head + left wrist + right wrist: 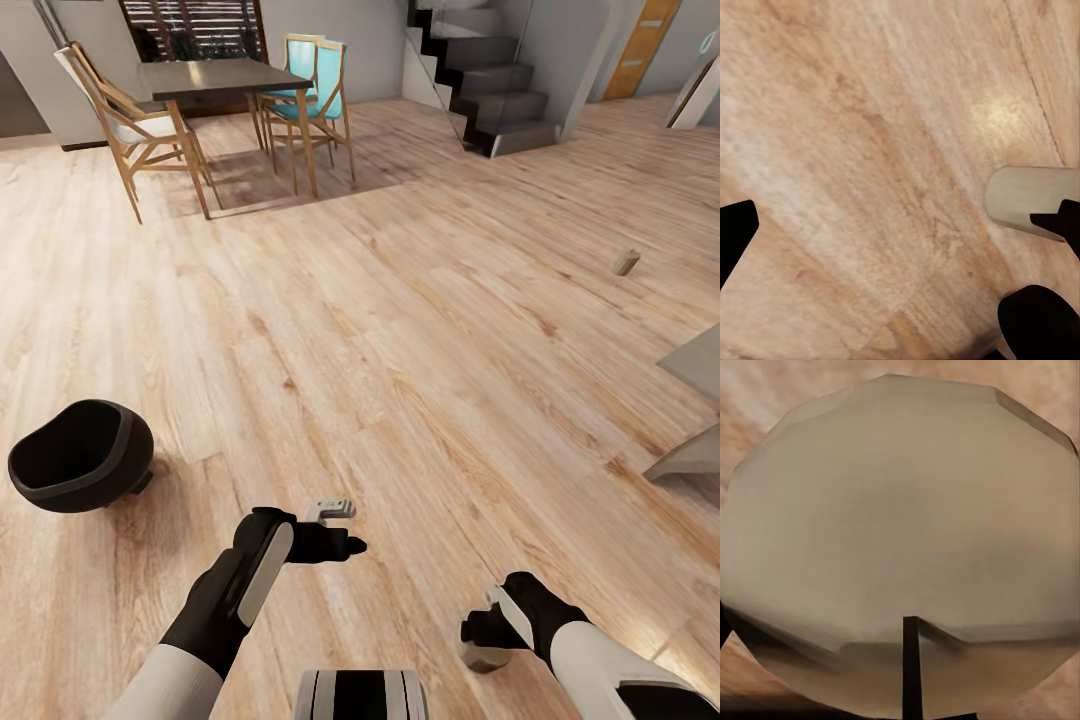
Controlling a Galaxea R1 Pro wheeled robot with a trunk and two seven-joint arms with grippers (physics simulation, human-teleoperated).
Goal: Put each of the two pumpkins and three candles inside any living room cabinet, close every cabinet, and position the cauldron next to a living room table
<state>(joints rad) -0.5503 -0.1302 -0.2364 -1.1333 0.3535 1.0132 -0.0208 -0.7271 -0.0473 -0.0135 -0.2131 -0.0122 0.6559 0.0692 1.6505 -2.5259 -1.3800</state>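
Observation:
The black cauldron [80,468] lies tipped on its side on the wood floor at the left, mouth facing up and left. My left gripper [342,527] hovers open over bare floor to the cauldron's right, nothing between its fingers; dark fingertips show in the left wrist view. My right gripper [483,640] is shut on a tan candle [482,658], whose round face [900,525] looms close in the right wrist view. That candle's end [1027,199] also shows in the left wrist view. A second candle [626,262] lies on the floor far right.
A corner of the low grey table [700,365] and its leg [690,455] reach in at the right edge. At the back stand a dark dining table [215,78] with wooden chairs [135,120], and a grey staircase [495,95].

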